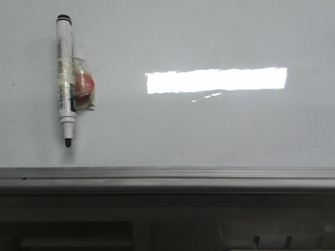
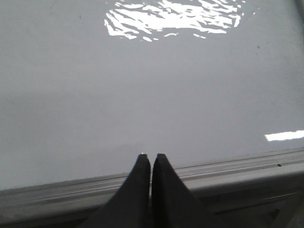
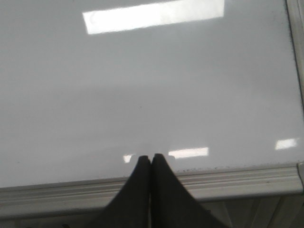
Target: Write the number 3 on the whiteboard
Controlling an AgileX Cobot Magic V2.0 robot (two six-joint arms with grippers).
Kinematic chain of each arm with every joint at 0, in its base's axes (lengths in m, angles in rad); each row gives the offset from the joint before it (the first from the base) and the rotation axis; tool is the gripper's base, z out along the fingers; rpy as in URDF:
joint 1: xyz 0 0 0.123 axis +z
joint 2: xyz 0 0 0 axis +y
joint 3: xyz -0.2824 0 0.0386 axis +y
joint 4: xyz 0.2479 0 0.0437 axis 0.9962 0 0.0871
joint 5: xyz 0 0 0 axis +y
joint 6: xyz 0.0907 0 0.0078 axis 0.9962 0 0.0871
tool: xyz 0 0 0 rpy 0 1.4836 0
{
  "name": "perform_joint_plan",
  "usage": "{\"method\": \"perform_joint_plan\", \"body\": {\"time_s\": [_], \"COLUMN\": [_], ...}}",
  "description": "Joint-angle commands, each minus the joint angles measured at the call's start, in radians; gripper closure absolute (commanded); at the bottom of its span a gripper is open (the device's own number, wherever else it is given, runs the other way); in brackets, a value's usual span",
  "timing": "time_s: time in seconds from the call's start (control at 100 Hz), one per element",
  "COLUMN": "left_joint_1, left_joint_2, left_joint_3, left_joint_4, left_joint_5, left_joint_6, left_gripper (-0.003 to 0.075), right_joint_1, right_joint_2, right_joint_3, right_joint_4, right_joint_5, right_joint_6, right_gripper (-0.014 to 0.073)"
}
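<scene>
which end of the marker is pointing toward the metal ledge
The black writing tip of the marker points toward the ledge; the black capped end faces away.

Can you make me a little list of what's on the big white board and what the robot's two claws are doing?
whiteboard: glossy, pale grey, nothing written on it yet
number 3: not drawn
marker pen: lying on the board's left side, cap off, black tip toward the ledge, taped bundle with something red on its side
ledge: grey metal, along the near edge
left gripper: shut, empty, over the ledge
right gripper: shut, empty, over the ledge
</scene>
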Motion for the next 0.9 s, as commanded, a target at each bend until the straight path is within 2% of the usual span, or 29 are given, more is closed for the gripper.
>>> {"method": "perform_joint_plan", "body": {"time_s": [0.0, 0.14, 0.28, 0.34, 0.39, 0.47, 0.55, 0.69, 0.8, 0.89], "left_joint_1": [0.003, 0.003, 0.003, 0.003, 0.003, 0.003, 0.003, 0.003, 0.003, 0.003], "left_joint_2": [-0.024, -0.024, -0.024, -0.024, -0.024, -0.024, -0.024, -0.024, -0.024, -0.003], "left_joint_3": [0.012, 0.012, 0.012, 0.012, 0.012, 0.012, 0.012, 0.009, -0.012, -0.074], "left_joint_4": [-0.012, -0.012, -0.028, -0.126, -0.323, -0.507, -0.754, -1.033, -1.028, -0.906], "left_joint_5": [-0.044, -0.044, -0.066, -0.130, -0.210, -0.297, -0.389, -0.443, -0.415, -0.316], "left_joint_6": [-0.012, -0.012, -0.012, -0.012, -0.012, -0.012, -0.012, -0.012, -0.007, 0.016], "left_gripper": [0.0741, 0.0741, 0.0741, 0.0741, 0.0741, 0.0741, 0.0741, 0.0741, 0.0741, 0.0741], "right_joint_1": [-0.004, -0.004, -0.004, -0.004, -0.004, -0.004, -0.004, -0.004, -0.004, -0.004], "right_joint_2": [-0.012, -0.012, -0.012, -0.012, -0.012, -0.012, -0.012, -0.012, -0.010, 0.011], "right_joint_3": [0.032, 0.032, 0.032, 0.032, 0.032, 0.032, 0.028, 0.019, -0.046, -0.154], "right_joint_4": [-0.010, -0.012, -0.028, 0.032, 0.103, 0.185, 0.313, 0.535, 0.547, 0.514], "right_joint_5": [-0.010, -0.028, -0.205, -0.332, -0.448, -0.507, -0.506, -0.508, -0.466, -0.310], "right_joint_6": [0.001, 0.001, 0.001, 0.001, 0.001, 0.003, 0.005, 0.005, 0.005, -0.022], "right_gripper": [0.0656, 0.0656, 0.0656, 0.0656, 0.0656, 0.0656, 0.0656, 0.0656, 0.0656, 0.0656]}}
